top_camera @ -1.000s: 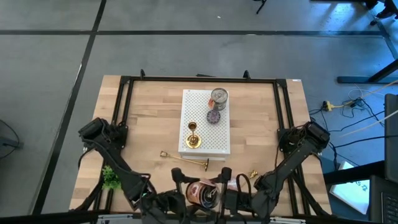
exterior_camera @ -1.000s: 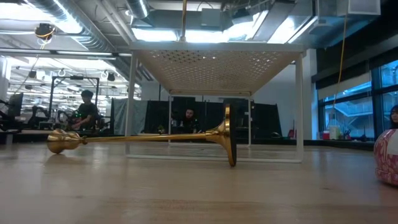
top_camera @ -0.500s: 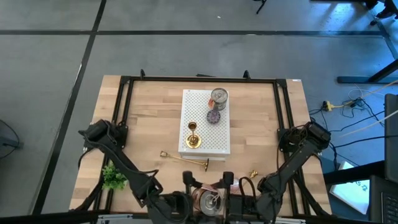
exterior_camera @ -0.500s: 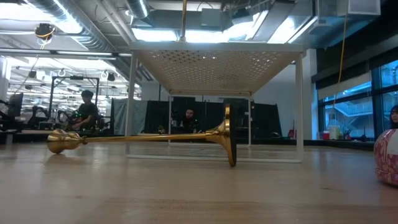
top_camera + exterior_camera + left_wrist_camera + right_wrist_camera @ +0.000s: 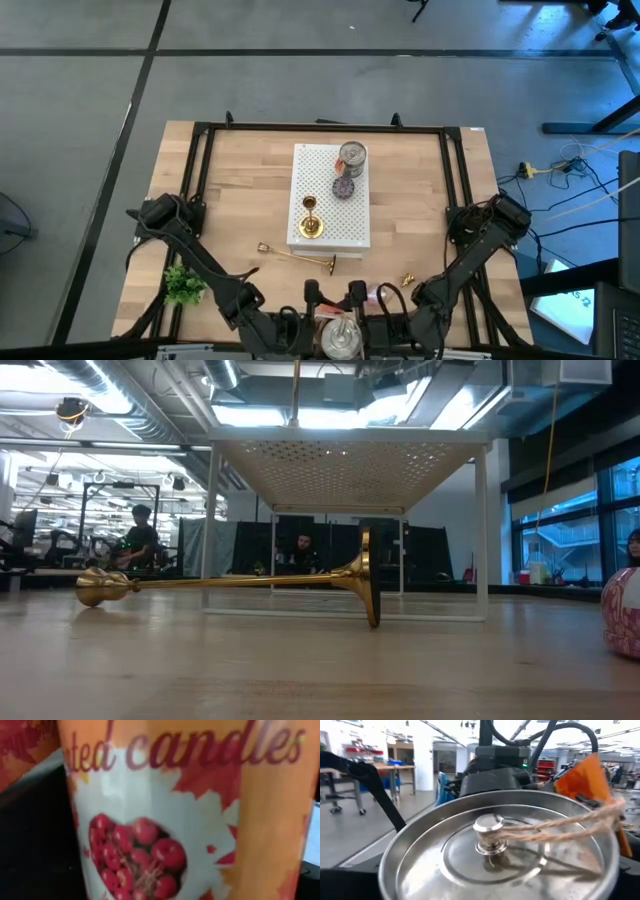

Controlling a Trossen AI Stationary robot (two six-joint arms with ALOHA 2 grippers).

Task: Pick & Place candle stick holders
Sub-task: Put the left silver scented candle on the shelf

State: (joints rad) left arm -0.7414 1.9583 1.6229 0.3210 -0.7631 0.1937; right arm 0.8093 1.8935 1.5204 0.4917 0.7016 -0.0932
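Nearest the robot, well in front of the rack (image 5: pixel 345 215), the candle tin (image 5: pixel 340 338) had changed most: a second before it lay tipped with its printed side showing, and now it stood lid-up, drawn further back from the rack, between the left gripper (image 5: pixel 312 296) and the right gripper (image 5: pixel 356 294). The left wrist view was filled by the tin's orange label and the right wrist view by its silver lid and twine. Both grippers were wide open. I judged that both arms were busy with the tin rather than with the task's own things, so the pick and place had not advanced. A small gold piece (image 5: pixel 408 277) lay off the rack's front right corner (too small to say what it was). Just in front of the rack one holder (image 5: pixel 297 257) lay on its side on the table, unmoved across the three moments, with nothing gripping it. It looked like the next thing to pick. On the rack's front part a second holder (image 5: pixel 312 222) stood upright, apparently already placed. Toward the rack's far end sat a purple disc (image 5: pixel 344 187) and, beyond it, a silver tin (image 5: pixel 352 157), both unchanged.
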